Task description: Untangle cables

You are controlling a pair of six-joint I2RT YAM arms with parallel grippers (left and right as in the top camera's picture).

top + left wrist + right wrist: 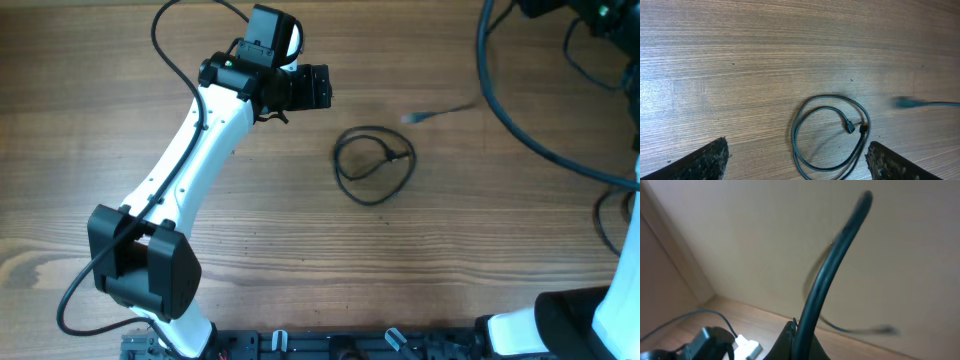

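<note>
One thin black cable [338, 158] lies on the wooden table [480, 260] as a loose double loop, its two small plug ends [855, 127] together inside the loop. My left gripper [320, 87] hovers just left of it, open. In the left wrist view its two fingers [705, 160] stand wide on either side of the loop's near part [793, 135], above it and holding nothing. A second thin cable hangs off the table; its blurred plug [415, 117] [905, 103] [885, 329] dangles right of the loop. My right gripper [797, 330] is shut on this cable's other end, raised above the table.
Thick black arm wires [500, 100] sweep across the table's far right, and the held cable crosses in front of the right wrist camera. The left arm [190, 160] spans the left half. A white connector [746, 347] sits low in the right wrist view.
</note>
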